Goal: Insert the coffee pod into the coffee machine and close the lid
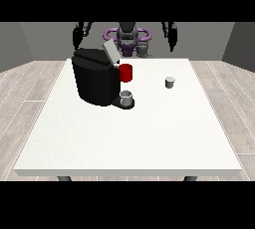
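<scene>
The hand at the view's left (77, 36) hangs raised, finger state unclear; the coffee machine (94, 81) has its lid (110, 53) up; the coffee pod (170, 82) sits well apart, ungrasped; the hand at the view's right (172, 36), equally unreadable, should probably reach it first

Hand at view's left (77, 36) and hand at view's right (173, 36) raised, hanging.

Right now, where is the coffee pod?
In the front view the coffee pod stands alone on the white table, right of centre, apart from the red cup and the black coffee machine.
</scene>
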`<state>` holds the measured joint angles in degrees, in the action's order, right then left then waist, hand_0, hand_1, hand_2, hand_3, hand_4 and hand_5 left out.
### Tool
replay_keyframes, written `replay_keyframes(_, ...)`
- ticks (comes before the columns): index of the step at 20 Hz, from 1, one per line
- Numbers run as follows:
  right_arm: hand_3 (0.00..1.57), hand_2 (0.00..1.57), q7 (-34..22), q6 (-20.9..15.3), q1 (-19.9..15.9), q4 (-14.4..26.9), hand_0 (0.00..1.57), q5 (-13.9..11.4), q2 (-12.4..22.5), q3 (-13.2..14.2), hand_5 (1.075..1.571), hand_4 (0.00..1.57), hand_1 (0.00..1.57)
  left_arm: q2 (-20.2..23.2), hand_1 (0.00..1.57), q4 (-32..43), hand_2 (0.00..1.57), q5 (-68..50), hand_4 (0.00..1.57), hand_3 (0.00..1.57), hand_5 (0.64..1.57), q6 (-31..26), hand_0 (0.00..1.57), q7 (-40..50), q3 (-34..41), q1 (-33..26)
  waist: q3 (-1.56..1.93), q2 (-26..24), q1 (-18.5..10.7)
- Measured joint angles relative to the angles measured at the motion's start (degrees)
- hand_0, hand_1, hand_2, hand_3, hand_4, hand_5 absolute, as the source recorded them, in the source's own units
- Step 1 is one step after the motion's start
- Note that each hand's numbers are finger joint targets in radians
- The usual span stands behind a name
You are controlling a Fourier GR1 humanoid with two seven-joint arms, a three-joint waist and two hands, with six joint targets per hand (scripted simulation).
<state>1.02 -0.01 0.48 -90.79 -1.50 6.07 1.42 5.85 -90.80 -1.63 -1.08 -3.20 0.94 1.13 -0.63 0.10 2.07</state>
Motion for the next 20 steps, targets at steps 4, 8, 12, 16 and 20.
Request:
replay_keyframes(4,0.0,0.0,-0.49,0.47,-0.01,0.22,0.0,0.7,-0.38,0.13,1.571,0.0,0.0,4.09,0.0,1.61,0.0,2.2,0.0,0.0,1.571,-3.36,0.0,-2.37,0.0,-0.08,0.41,-0.02,-0.36)
replay_keyframes(8,0.0,0.0,0.15,-1.87,-1.01,0.17,0.0,-1.68,-1.24,-0.56,1.571,0.0,0.0,12.09,0.0,3.29,0.0,6.67,0.0,0.0,1.571,-7.28,0.0,-3.94,0.43,1.72,0.56,1.93,0.69)
replay_keyframes(12,0.0,0.0,1.4,-4.67,-2.91,-0.58,0.0,-4.98,-1.94,-1.59,1.571,0.0,0.0,18.17,0.0,7.55,0.0,9.69,0.0,0.0,1.571,-9.53,0.0,-3.76,2.32,6.16,0.6,5.31,3.4)
replay_keyframes(16,0.0,0.0,0.66,-5.97,-4.52,-2.39,0.0,-7.32,-2.46,-3.22,1.571,0.0,0.0,22.44,0.0,14.02,0.0,12.21,0.0,0.0,1.571,-11.35,0.0,-4.6,3.87,10.29,0.6,7.96,6.01)
replay_keyframes(20,0.0,0.0,0.05,-7.37,-6.43,-2.89,0.0,-9.33,-3.75,-4.87,1.571,0.0,0.0,25.54,0.0,20.5,0.0,14.84,0.0,0.0,1.571,-12.98,0.0,-5.79,4.43,14.27,0.6,10.89,7.15)
